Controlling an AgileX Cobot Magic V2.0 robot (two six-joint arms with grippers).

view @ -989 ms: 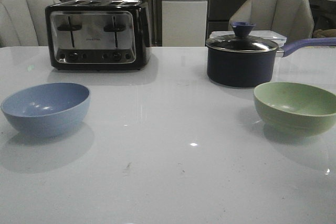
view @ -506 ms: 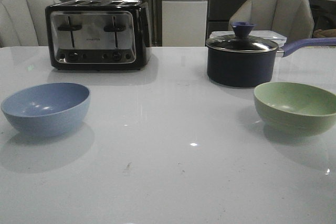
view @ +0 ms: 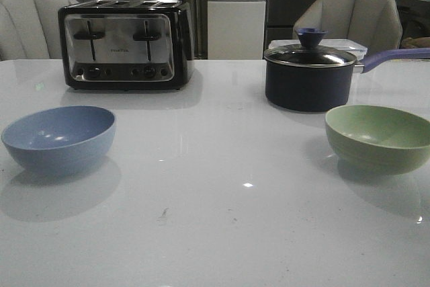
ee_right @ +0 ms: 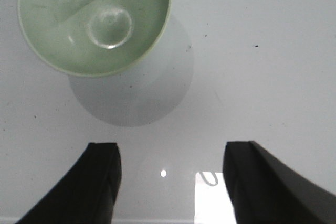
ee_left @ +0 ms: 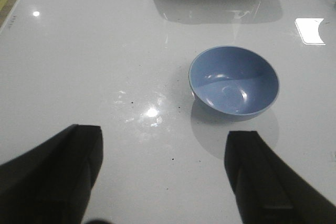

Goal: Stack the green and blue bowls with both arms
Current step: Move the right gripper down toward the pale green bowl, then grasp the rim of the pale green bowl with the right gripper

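The blue bowl (view: 59, 139) stands upright and empty on the left of the white table; it also shows in the left wrist view (ee_left: 234, 81). The green bowl (view: 378, 137) stands upright and empty on the right, in front of the saucepan; it also shows in the right wrist view (ee_right: 94, 20). My left gripper (ee_left: 165, 148) is open and empty above the table, short of the blue bowl. My right gripper (ee_right: 170, 158) is open and empty above the table, short of the green bowl. Neither arm shows in the front view.
A black and silver toaster (view: 124, 44) stands at the back left. A dark navy saucepan (view: 309, 75) with a glass lid stands at the back right, its handle (view: 393, 57) pointing right. Grey chairs stand behind the table.
The bowls, toaster and saucepan have not moved. Only a person in the far background has shifted to the left.
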